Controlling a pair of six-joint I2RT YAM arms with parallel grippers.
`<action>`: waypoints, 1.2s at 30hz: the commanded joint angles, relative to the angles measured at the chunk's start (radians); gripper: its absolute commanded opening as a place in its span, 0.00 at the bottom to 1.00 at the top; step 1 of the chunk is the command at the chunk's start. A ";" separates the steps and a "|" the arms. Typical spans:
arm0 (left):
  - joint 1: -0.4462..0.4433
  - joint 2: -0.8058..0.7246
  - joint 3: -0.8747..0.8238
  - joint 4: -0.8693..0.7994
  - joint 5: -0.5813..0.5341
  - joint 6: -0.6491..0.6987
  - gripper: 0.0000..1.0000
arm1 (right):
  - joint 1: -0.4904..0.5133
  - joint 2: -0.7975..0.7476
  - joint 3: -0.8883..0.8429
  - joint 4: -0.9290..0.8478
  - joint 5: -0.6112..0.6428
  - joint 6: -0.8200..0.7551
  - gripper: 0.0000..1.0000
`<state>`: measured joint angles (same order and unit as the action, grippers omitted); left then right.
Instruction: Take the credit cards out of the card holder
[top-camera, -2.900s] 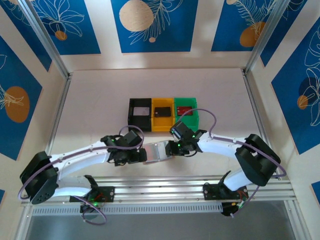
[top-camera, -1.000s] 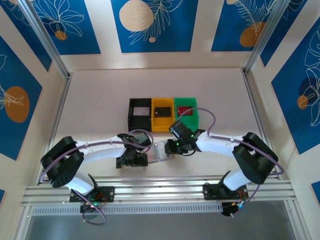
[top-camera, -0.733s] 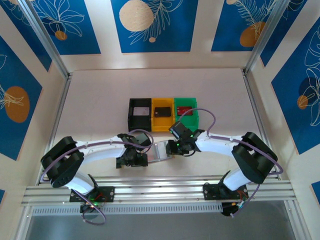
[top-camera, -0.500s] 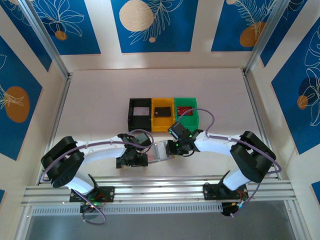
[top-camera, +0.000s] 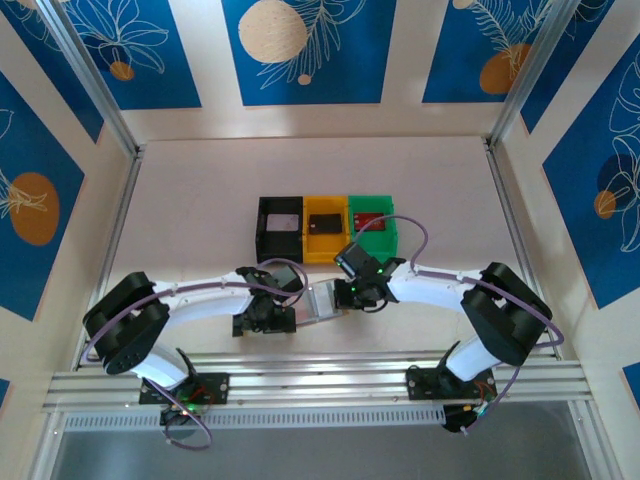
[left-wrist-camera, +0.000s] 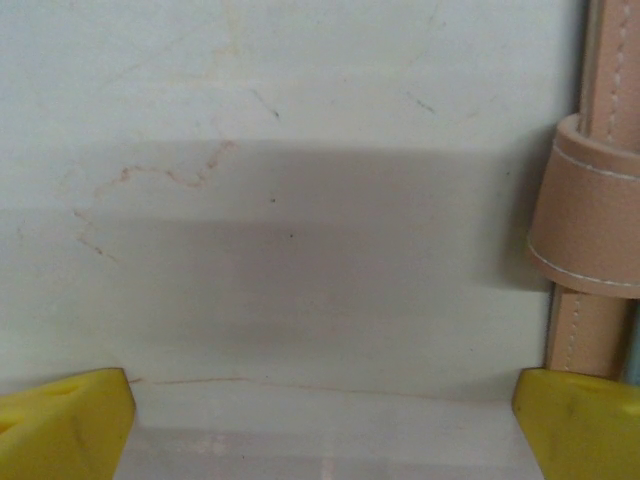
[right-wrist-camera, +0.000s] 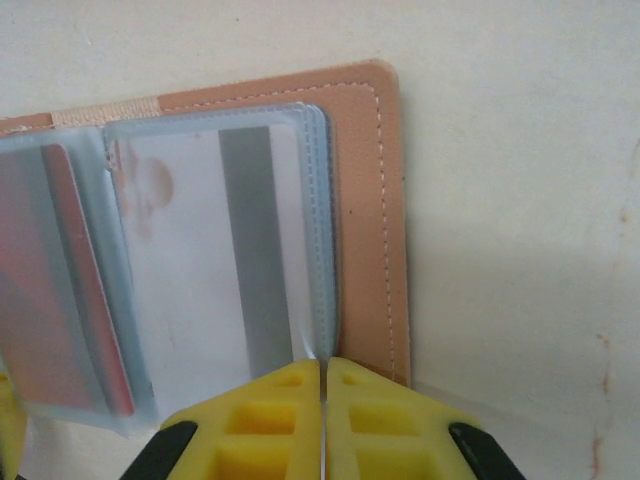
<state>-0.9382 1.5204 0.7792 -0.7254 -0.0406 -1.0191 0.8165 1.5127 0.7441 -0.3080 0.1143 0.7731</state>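
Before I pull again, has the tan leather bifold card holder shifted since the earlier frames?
No. The card holder lies in the same spot, just on the near side of the yellow bin.

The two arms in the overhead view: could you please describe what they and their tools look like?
The left arm and right arm have white curved links, bulky black joints and purple cables looping alongside, with small green lights by the wrists. The left tool and right tool have yellow fingers.

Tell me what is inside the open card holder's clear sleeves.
In the card holder, a pale card with a grey stripe and, left of it, a red card show through. Any cards in the sleeves underneath are covered.
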 joint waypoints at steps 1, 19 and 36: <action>-0.021 0.066 -0.037 0.101 0.032 0.019 0.98 | 0.023 -0.022 0.036 -0.019 -0.029 0.007 0.06; -0.021 0.060 -0.033 0.098 0.031 0.027 0.99 | 0.062 -0.033 0.110 -0.076 -0.048 -0.005 0.07; -0.021 0.033 -0.026 0.083 0.028 0.028 0.99 | 0.108 0.001 0.135 -0.053 -0.086 -0.010 0.17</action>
<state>-0.9382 1.5166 0.7799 -0.7265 -0.0410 -1.0145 0.9108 1.4929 0.8623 -0.3550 0.0696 0.7689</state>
